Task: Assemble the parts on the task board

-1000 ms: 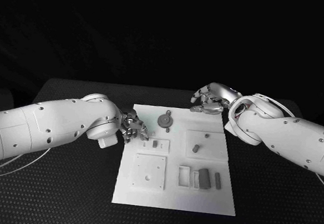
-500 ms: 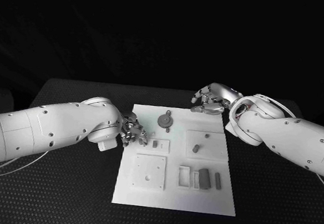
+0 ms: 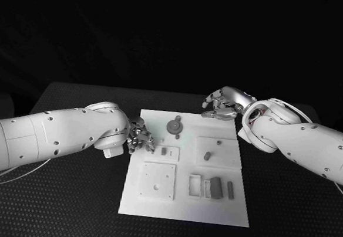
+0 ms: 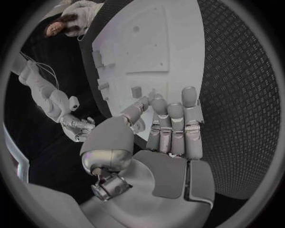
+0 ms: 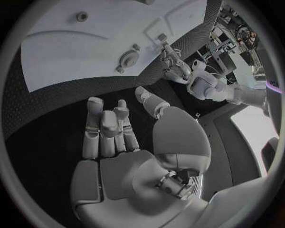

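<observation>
The white task board lies in the middle of the table. On it stand a round knobbed part, a small peg, a small block and two upright bars. My left hand hovers at the board's left edge, beside the small block, fingers stretched out side by side and holding a small part between thumb and index finger. The board lies just beyond those fingertips. My right hand hangs past the board's far right corner, fingers half bent, palm bare. From there the round part shows ahead.
A raised square plate with a hole sits at the board's near left, and an open frame beside the bars. Black textured table surrounds the board on every side.
My left arm has shifted slightly, its hand staying at the board's left edge. The right hand and the parts have not moved.
</observation>
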Tool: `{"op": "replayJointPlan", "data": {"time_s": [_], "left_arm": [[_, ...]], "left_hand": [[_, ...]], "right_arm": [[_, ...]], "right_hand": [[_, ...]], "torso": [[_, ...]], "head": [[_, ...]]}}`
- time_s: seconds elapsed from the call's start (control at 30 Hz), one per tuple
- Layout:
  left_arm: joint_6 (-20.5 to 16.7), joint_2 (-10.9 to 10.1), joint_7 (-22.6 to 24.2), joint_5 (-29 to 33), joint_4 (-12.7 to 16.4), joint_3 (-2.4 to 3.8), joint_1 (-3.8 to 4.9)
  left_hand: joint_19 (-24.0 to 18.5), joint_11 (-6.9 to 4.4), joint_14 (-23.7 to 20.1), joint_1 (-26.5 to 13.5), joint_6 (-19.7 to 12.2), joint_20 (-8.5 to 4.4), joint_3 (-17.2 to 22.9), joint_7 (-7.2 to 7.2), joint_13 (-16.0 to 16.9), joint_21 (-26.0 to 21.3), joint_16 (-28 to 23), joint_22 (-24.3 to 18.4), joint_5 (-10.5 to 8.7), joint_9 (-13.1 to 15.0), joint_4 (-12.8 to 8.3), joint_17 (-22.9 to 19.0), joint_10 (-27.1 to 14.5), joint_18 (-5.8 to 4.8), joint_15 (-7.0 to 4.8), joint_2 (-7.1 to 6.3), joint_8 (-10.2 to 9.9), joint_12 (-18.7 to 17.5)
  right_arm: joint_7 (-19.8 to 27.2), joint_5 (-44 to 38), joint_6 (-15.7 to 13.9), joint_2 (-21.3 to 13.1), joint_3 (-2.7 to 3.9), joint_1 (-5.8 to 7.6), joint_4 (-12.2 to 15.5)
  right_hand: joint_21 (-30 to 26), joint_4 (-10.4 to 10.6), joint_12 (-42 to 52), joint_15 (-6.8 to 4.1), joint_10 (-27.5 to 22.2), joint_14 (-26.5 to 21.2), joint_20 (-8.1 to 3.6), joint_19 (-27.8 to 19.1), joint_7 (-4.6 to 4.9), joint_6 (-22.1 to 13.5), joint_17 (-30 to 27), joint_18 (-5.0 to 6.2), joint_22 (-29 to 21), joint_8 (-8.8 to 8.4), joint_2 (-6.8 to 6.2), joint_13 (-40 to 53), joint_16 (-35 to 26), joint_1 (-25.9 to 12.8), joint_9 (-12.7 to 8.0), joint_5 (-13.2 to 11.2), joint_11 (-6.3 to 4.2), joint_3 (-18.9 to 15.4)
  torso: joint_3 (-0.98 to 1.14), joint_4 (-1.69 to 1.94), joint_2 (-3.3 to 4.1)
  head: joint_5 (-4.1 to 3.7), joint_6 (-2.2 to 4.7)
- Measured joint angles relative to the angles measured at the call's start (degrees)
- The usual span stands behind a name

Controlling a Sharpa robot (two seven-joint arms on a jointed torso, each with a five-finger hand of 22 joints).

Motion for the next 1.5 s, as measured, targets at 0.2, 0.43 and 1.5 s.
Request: {"op": "replayJointPlan", "data": {"time_s": [0.2, 0.43, 1.5], "left_arm": [[0.2, 0.1, -0.2, -0.7, -0.1, -0.13, 0.03], [0.7, 0.2, -0.2, -1.1, -0.1, -0.31, 0.12], [1.4, 1.6, -0.3, -2.5, -1.2, -0.75, 0.12]], "left_hand": [[0.0, -0.1, 0.1, 0.0, 0.3, 0.0, 0.0, -0.06, 0.1, 0.2, 0.3, 0.0, 1.01, 0.0, 0.0, 0.0, 0.1, 0.0, 0.09, 0.0, 0.0, 0.2], [0.1, -0.14, 0.1, 0.0, 0.3, 0.08, 0.0, -0.12, 0.2, 0.2, 0.3, 0.0, 1.44, 0.0, 0.0, 0.0, 0.1, 0.0, 0.09, 0.0, 0.0, 0.2], [0.6, -0.5, 0.8, -0.6, 1.0, -0.01, 0.1, -0.24, 0.5, 1.3, 0.9, 0.0, 1.74, 0.0, 0.1, 0.2, 0.7, -0.01, -0.02, -0.11, 0.3, 0.9]], "right_arm": [[0.0, 0.0, 0.0, 0.0, 0.0, 0.0, 0.0], [0.1, 0.1, 0.0, 0.0, 0.0, 0.0, 0.0], [0.1, 0.2, 0.0, 0.0, 0.0, 0.0, 0.1]], "right_hand": [[0.0, 0.0, 0.0, 0.0, 0.0, 0.0, 0.0, 0.0, -0.01, 0.0, 0.0, 0.0, 0.0, 0.0, 0.0, -0.1, 0.0, 0.0, 0.0, 0.0, 0.0, 0.0], [0.0, 0.0, 0.0, 0.0, 0.0, 0.0, 0.01, 0.0, -0.02, 0.0, 0.0, 0.01, 0.0, 0.0, 0.0, -0.1, 0.0, 0.0, 0.0, 0.0, 0.0, 0.0], [0.0, 0.0, 0.0, 0.0, -0.2, 0.0, -0.1, 0.1, -0.06, -0.1, 0.0, 0.0, 0.0, 0.0, 0.0, 0.0, -0.3, 0.0, 0.0, 0.0, 0.21, 0.0]], "torso": [[0.02, 0.01, 0.0], [0.03, 0.03, 0.0], [0.07, 0.01, -0.01]], "head": [[-0.05, -0.15], [-0.08, -0.25], [-0.16, -0.4]]}}
